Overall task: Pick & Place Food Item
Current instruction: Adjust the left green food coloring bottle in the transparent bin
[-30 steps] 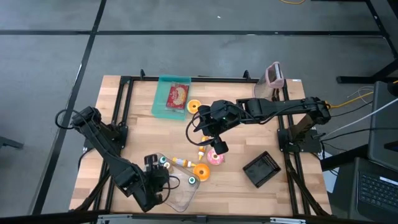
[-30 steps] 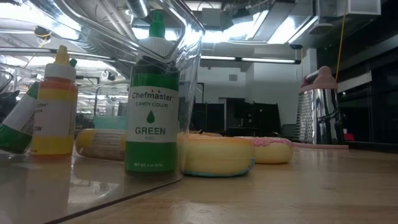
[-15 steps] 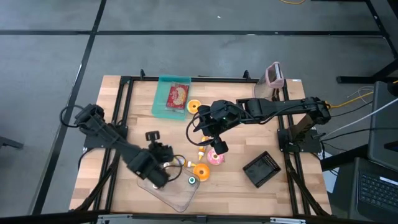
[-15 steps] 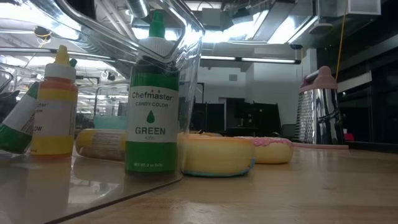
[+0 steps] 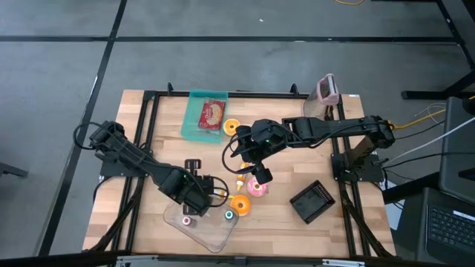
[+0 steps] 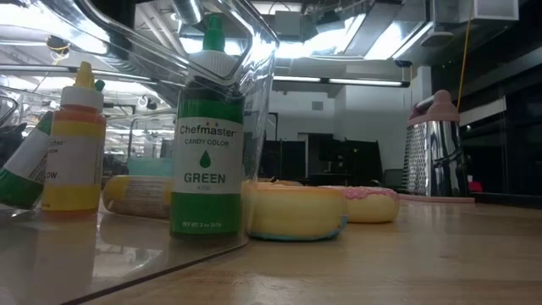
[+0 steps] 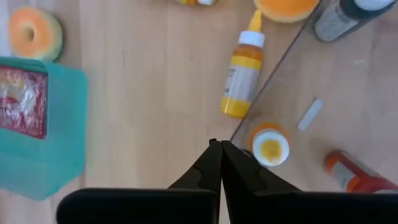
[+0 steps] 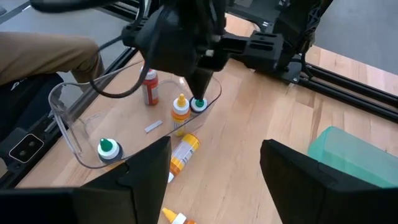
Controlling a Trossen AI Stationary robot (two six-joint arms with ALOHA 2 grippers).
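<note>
the task's thing looks to be one of the toy donuts: a pink donut (image 5: 257,187) sits near the table's middle, an orange donut (image 5: 240,203) just at its 8 o'clock, and a third donut (image 5: 231,127) lies toward 12 o'clock beside the teal box (image 5: 205,115)

the right gripper (image 5: 256,167) hovers just at 12 o'clock of the pink donut, fingers spread wide and empty; it touches nothing

the left gripper (image 7: 219,151) is pinched fully closed with nothing between its tips, poised over the rim of the clear tray (image 5: 210,236), at 9 o'clock of the orange donut. near it a yellow bottle (image 7: 241,77) lies on the wood, and small dye bottles stand in the tray, the green one (image 6: 206,135) closest to the low camera

handling, as a judgement: the donuts look light and somewhat soft, likely foam or rubber, so not fragile and not slippery. the ring shape gives two fair holds, across the outer edge with wide fingers, or one finger through the hole and one outside pinching the wall. the right arm's wide fingers suit the first. a hard squeeze may deform it, so close gently
</note>
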